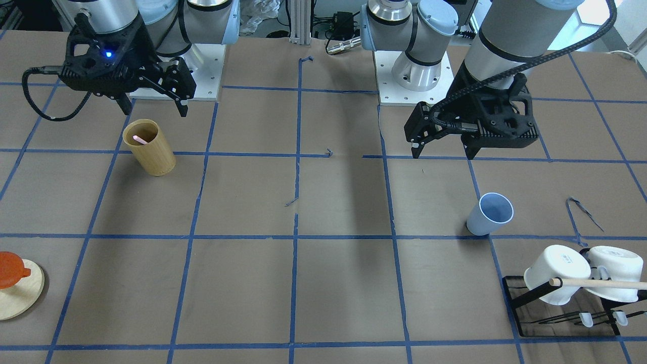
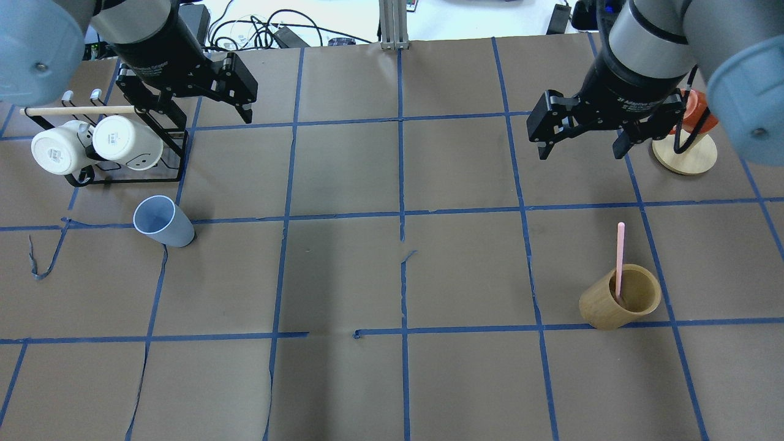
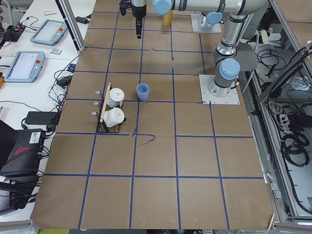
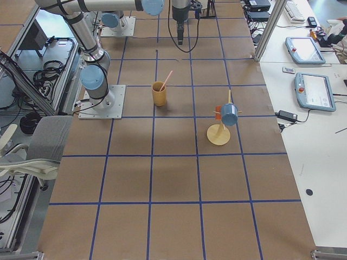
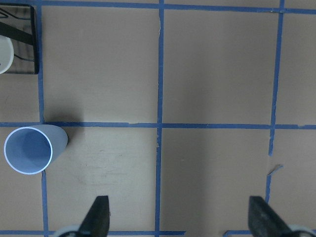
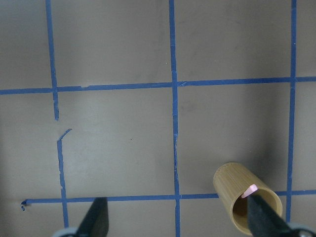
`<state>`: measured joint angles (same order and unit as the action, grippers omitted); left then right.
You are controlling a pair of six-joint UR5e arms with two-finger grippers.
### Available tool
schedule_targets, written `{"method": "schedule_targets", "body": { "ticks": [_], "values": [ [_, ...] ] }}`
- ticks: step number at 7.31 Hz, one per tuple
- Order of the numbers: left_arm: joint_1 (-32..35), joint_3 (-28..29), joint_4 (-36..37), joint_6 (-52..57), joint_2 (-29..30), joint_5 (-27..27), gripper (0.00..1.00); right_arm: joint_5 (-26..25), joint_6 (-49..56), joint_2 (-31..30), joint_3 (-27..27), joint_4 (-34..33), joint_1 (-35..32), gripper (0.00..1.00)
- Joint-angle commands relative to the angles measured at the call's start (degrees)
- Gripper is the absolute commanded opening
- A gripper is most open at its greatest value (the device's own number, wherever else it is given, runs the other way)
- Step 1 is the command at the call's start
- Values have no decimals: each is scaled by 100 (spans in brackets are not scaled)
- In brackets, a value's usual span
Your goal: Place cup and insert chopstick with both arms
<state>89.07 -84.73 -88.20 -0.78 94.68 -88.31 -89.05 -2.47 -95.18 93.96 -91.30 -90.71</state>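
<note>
Hovering w/ both tools spread wide & empty: left gripper point(image 1: 443, 151) and right gripper point(image 2: 580, 150) hold nothing. Blue cup point(image 2: 160, 222) stands upright near the mug rack point(image 2: 128, 179) on our left side; pink chopstick point(image 2: 620, 257) leans in the bamboo holder point(image 2: 621, 298) on our right. We judge the cup light, thin-walled, prob. slick, so pinch one wall at the rim, gently. Chopstick: stiff, slim; take it near the upper end.

Chopstick point(image 2: 620, 260) lower end hidden in bamboo holder point(image 2: 603, 310); orange cup point(image 1: 9, 269) edge-cropped.
</note>
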Motion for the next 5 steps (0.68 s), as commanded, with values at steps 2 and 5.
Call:
{"method": "schedule_targets", "body": {
  "ticks": [2, 5],
  "values": [
    [-722, -270, 4, 497, 86, -2, 100, 11, 1, 0, -1, -11, 0, 100],
    [-944, -1297, 1799, 1017, 629, -45, 100, -94, 10, 17, 8, -20, 9, 100]
  ]
}}
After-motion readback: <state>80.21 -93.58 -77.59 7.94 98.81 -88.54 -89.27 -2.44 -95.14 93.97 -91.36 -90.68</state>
